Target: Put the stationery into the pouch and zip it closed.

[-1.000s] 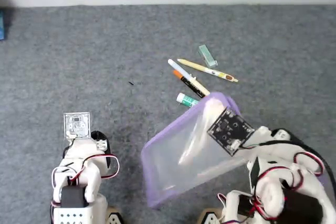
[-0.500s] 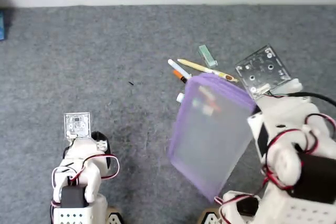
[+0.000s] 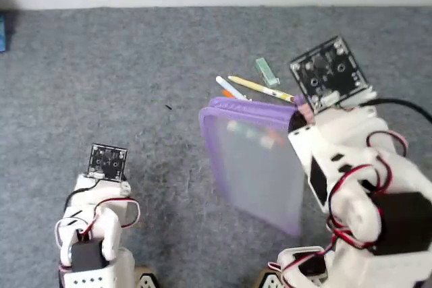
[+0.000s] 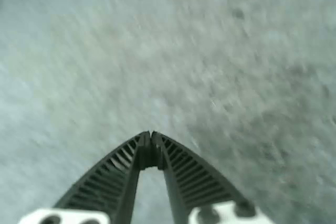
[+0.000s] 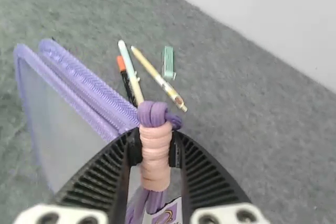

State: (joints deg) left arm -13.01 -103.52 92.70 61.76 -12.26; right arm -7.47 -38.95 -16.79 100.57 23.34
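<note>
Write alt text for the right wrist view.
The right gripper is clamped on the purple-and-pink strap of the translucent purple pouch. Beyond it, on the grey felt, lie a white pen, an orange marker, a yellow pen and a green eraser.

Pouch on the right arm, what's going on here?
The right hand is shut on the cord loop at one corner of the purple pouch, holding it over the grey mat. Three pens and a small green item lie on the mat just beyond it, not in the pouch. The left hand is shut and empty, near its own base.
</note>
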